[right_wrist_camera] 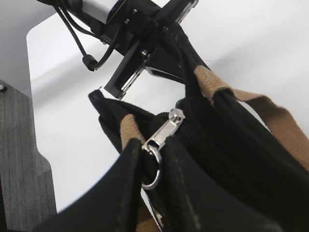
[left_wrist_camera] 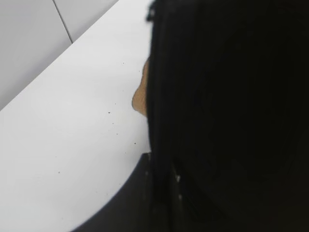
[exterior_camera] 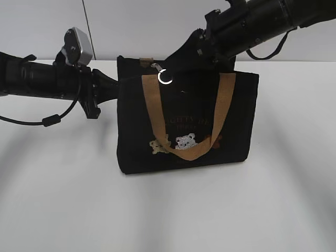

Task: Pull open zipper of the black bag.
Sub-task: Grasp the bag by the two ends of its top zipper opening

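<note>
The black bag point(exterior_camera: 184, 121) stands upright in the middle of a smooth white table point(exterior_camera: 168, 210). It is a box shape made of soft dark cloth, wider than it is tall, and its long side runs left to right across the outside view. 1 tan strap handle point(exterior_camera: 184, 151) hangs down its front in a big loop; the strap looks woven and a bit rough. Under faint letters sit 3 tiny bears point(exterior_camera: 185, 143), 1 tan, 1 white and 1 brown. The zipper point(right_wrist_camera: 193, 145) runs along the top edge of the bag, the same way as the long side. Its pull is a small shiny silver clasp point(right_wrist_camera: 161, 133) with a round metal ring point(exterior_camera: 165, 76) hanging from it, and the pull sits near the left end of the top. The left gripper point(exterior_camera: 113, 86) comes in from the left and its fingers are pressed together on the cloth at the bag's left side, below the top. The right gripper point(right_wrist_camera: 152, 159) reaches down from the upper right to the top of the bag, with the clasp and ring sitting just by the tips of its dark fingers point(right_wrist_camera: 120, 193), which are part open and not yet pinching the pull
</note>
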